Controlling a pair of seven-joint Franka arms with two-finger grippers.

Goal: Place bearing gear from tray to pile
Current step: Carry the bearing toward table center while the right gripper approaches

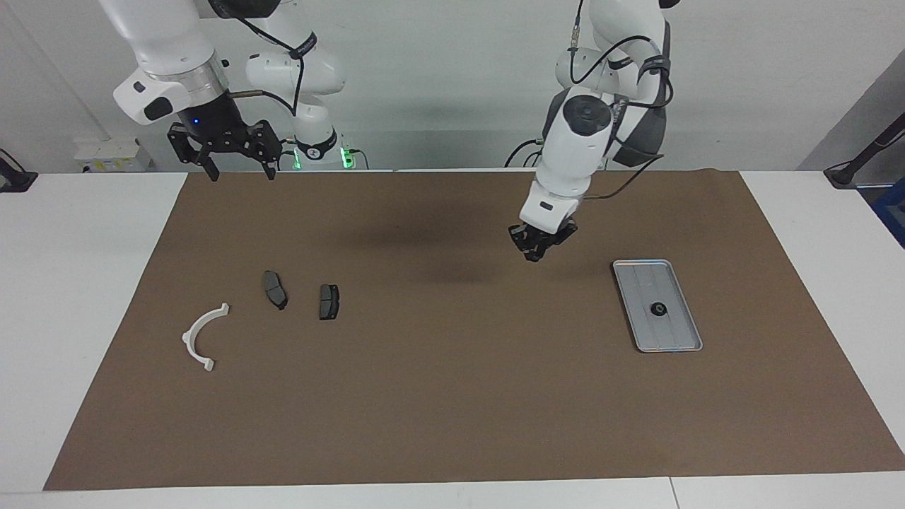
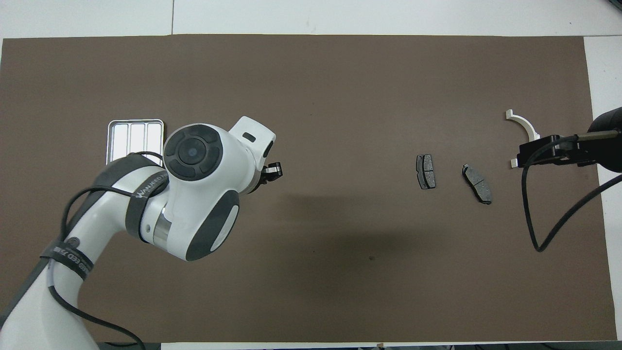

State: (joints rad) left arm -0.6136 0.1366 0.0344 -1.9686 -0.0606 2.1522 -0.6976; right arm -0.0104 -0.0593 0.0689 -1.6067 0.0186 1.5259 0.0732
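We read little: a grey strap [image 2: 146, 187] round the left arm carried "WANJEOD…", only partly legible; a second band [image 2: 70, 255] lower down read "…EED 75". Nothing else was readable.
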